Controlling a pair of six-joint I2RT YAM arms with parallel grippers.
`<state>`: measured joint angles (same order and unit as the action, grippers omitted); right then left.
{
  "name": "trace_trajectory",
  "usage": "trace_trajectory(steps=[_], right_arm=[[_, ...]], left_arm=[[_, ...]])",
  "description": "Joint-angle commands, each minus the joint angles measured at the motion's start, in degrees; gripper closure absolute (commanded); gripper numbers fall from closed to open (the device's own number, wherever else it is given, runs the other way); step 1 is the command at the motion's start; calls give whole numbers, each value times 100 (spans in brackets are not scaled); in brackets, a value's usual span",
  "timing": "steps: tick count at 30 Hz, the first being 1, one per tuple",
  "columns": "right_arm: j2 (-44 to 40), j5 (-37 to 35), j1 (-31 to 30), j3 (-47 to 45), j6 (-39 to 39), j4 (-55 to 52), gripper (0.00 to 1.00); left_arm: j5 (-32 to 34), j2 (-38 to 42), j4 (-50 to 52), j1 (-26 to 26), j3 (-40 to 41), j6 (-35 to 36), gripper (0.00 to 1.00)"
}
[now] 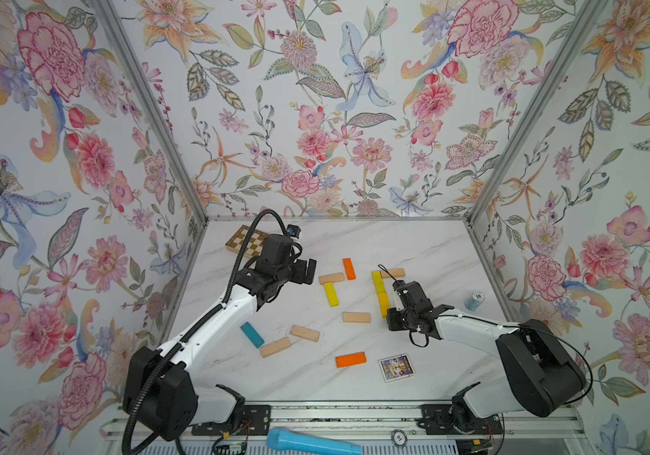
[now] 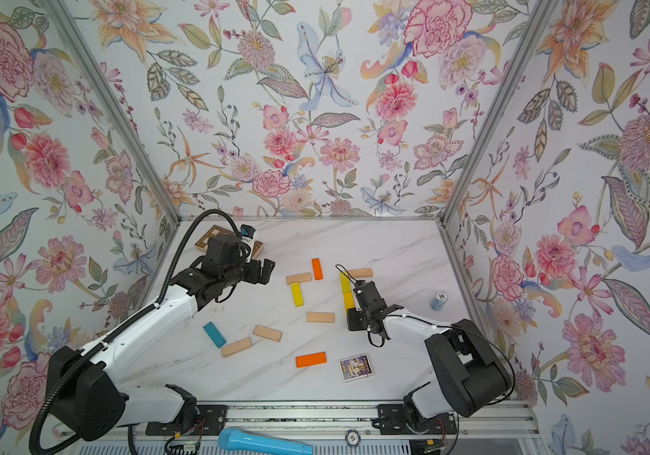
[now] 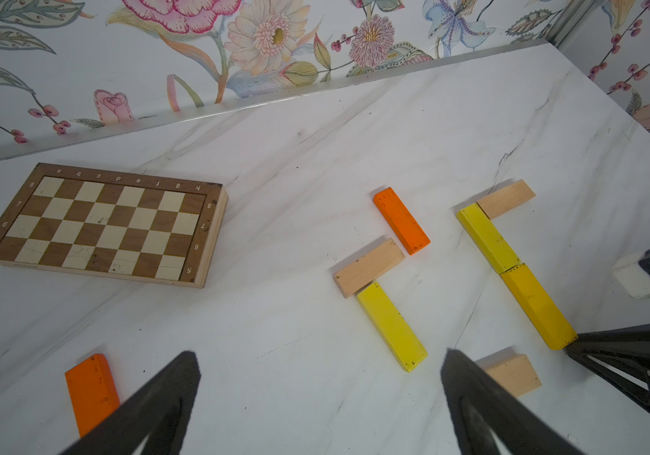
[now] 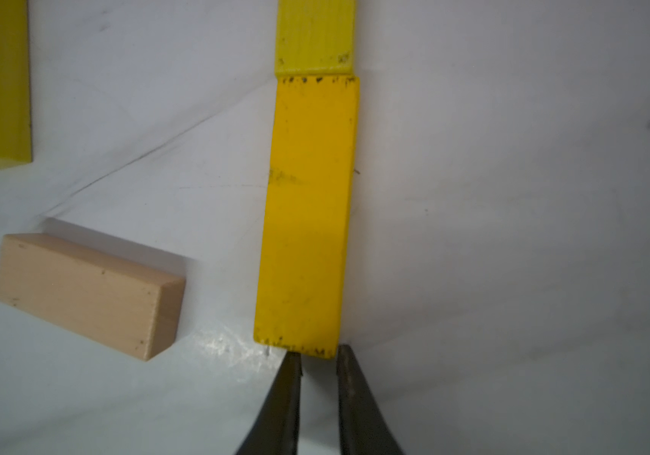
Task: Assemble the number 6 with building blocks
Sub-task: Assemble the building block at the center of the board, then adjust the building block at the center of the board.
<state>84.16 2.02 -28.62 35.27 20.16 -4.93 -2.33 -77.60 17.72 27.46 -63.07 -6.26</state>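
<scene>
Toward the right side of the marble table (image 1: pixel 433 252), the number 6 (image 2: pixel 344 283) is only partly laid. A beige plank (image 1: pixel 392 273) lies crosswise, touching the far end of a yellow plank (image 1: pixel 377 280), which butts end to end against a deeper yellow plank (image 4: pixel 307 212). The right gripper (image 4: pixel 319 356) has its jaws almost together with nothing between them. Its tips sit at that plank's near end, and whether they touch it cannot be told. The left gripper (image 3: pixel 319 394) hovers spread wide and empty. The other building blocks (image 1: pixel 305 333) lie scattered flat, among them a loose beige plank (image 4: pixel 87 291), a teal plank (image 1: pixel 252 335) and an orange plank (image 1: pixel 350 359). They look like light, rigid painted wood with smooth faces, likely to slide on the marble at a nudge and knock neighbours askew. Gripping one across its narrow width at mid-length seems safest. In both top views the right arm hides part of the deeper yellow plank, and in the left wrist view the left gripper's fingers (image 3: pixel 166 402) cover parts of two planks.
</scene>
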Motion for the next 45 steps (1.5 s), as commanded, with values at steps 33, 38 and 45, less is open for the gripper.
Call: trace_trajectory(steps=[33,38,45], right_arm=[[409,637,1904,2171,412,-962,57],[1088,984,2249,2532,548,-752,57],[1978,1256,2508,3068,800,-618,53]], left_arm=[[193,-1016,319,285,-437,-207,10],[289,-1608,651,560,-983,-355,17],[564,-2356,1023,958,-1777,-518,20]])
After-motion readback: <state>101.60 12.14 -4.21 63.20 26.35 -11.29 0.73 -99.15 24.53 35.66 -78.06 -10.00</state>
